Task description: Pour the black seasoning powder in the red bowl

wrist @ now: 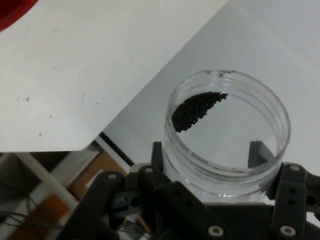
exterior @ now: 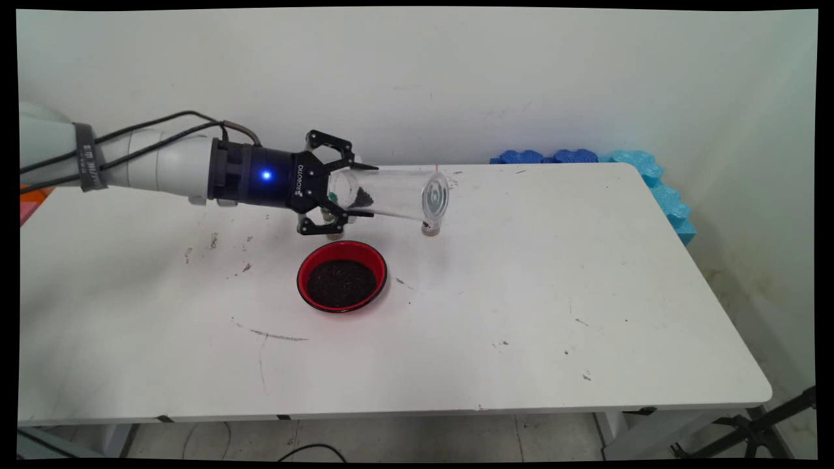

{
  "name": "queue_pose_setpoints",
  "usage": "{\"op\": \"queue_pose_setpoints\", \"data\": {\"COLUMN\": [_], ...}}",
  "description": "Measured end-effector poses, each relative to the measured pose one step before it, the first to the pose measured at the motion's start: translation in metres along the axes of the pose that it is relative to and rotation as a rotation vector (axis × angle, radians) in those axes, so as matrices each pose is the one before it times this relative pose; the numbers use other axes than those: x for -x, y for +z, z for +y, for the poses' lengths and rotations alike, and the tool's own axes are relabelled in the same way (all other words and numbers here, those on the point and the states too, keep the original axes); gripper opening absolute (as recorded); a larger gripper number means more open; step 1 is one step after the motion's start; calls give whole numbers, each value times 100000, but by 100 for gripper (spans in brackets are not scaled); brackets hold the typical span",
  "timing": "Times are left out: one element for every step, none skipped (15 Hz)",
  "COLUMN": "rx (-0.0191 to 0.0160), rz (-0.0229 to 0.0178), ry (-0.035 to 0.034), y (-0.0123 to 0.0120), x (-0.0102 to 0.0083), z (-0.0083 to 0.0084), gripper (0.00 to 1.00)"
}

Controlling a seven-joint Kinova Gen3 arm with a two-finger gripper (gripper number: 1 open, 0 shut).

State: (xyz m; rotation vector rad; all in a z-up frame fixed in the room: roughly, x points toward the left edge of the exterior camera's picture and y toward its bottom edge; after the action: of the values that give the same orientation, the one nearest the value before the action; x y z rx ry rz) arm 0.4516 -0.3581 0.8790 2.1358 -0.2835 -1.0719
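Now pincer (exterior: 348, 189) clamps clear jar (exterior: 391, 193) w/ dark grains, held sideways above bench (exterior: 521, 293), long axis pointing right, red bowl (exterior: 342, 275) just below-front of pincer.

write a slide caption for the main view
Gripper holds a clear jar sideways above the white table, a few dark grains inside, beside a red bowl of dark grains.

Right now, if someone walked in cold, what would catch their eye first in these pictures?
The gripper holds a clear jar on its side above the white table, a small heap of dark grains left inside. Just below it on the table stands a red bowl filled with the same dark grains. Blue foam pieces line the table's far right corner.
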Motion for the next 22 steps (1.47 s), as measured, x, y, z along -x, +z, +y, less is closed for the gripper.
{"op": "queue_pose_setpoints", "data": {"rx": [-732,-581,-547,-211,-303,-222,-192,-127,-69,-89,-60,-72,-70,-87,-99,-150,-77,-168,-95,-36,96,137], "rz": [-358,-372,-429,-315,-380,-384,-429,-307,-333,-188,-150,-234,-350,-345,-406,-335,-349,-594,-776,-551,-953,-912], "ry": [5441,4747,5471,4816,5383,5201,5075,4320,4965,4960,4106,4802,4460,5411,5857,6017,4930,5556,4986,3196,4917,5291], "y": [-66,-13,-39,-55,-14,-35,-25,-33,-35,-17,-37,-35,-10,-55,-36,-54,-52,-46,-41,-18,-19,-33], "x": [250,206,252,225,214,208,182,130,132,91,66,62,27,37,6,-26,-29,-24,11,7,39,23], "z": [180,190,231,240,291,310,310,267,329,353,295,352,326,375,423,440,373,404,347,226,364,404], "gripper": [0,0,0,0,0,0,0,0,0,0,0,0,0,0,0,0,0,0,0,0,0,0]}}
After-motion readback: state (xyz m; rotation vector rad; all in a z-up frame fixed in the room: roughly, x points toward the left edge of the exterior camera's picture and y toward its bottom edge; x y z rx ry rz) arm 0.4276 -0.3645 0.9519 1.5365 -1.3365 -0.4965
